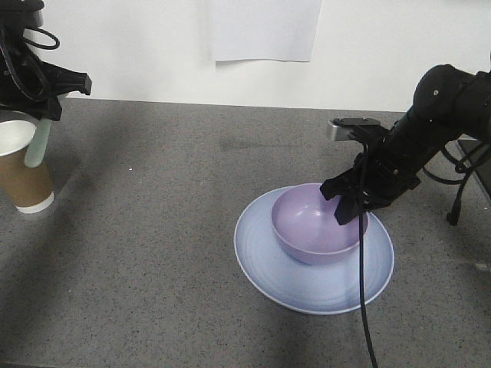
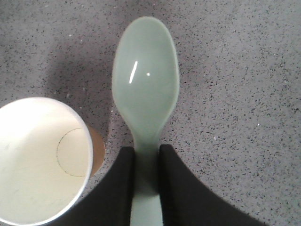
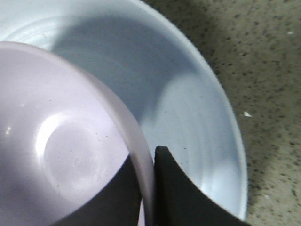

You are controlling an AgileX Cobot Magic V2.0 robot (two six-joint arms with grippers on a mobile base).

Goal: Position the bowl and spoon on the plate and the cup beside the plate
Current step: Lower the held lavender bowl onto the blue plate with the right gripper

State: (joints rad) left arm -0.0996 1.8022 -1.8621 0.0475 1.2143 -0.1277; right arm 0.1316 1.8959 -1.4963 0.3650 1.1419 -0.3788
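At the upper left of the front view, the left jaws are clamping the short handle of the mint-green spoon [image 2: 146,80]. The spoon is held with its scoop pointing to the far side, just beside the rim of the brown paper cup [image 1: 23,172], which is standing upright on the grey speckled desk [image 1: 153,230], well apart from the plate. Right of centre, the lavender bowl [image 1: 314,222] is sitting upright on the light blue plate [image 1: 307,284], toward its far side, and the right jaws are pinching the bowl's right rim, one inside the wall and one outside.
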